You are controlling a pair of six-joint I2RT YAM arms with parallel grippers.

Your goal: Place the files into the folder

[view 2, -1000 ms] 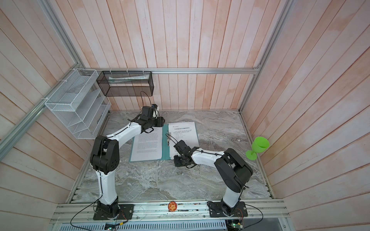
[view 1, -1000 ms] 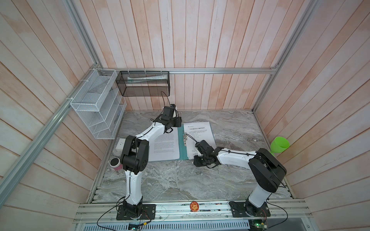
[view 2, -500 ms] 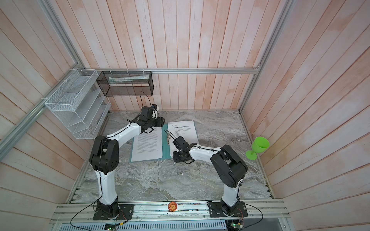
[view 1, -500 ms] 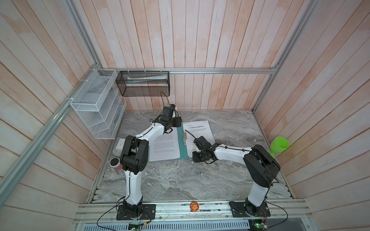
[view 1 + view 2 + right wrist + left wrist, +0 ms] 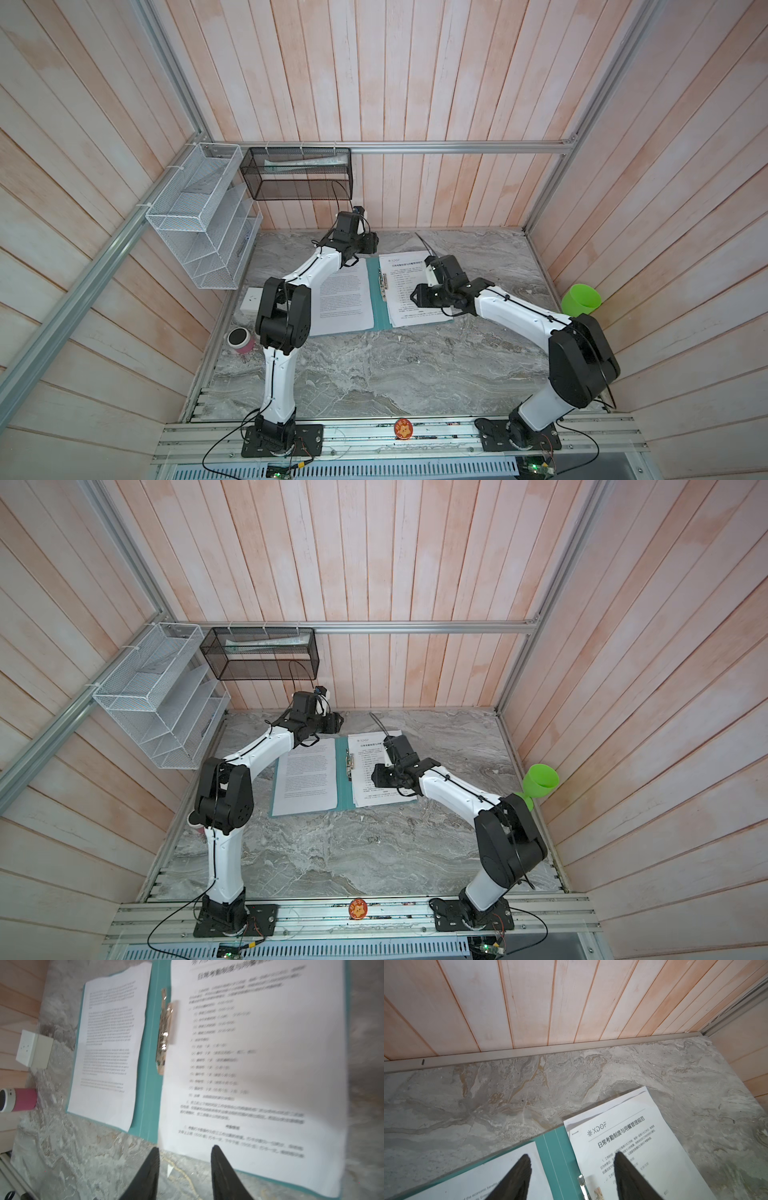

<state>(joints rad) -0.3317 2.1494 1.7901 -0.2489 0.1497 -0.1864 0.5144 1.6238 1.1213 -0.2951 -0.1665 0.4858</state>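
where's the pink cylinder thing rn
In a top view the pink cylinder sits at the left edge of the table, just in front of the white socket block and left of the folder.

Files (image 5: 345, 299) on both halves of the folder (image 5: 379, 309), on the table (image 5: 374, 374)

The left gripper (image 5: 572, 1154) and right gripper (image 5: 185, 1147) are made of tapered black fingers (image 5: 519, 1176); the arms (image 5: 320, 266), of white links, black joints and thin black cables (image 5: 272, 374).

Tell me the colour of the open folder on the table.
The folder is teal-green, clearest in the right wrist view.
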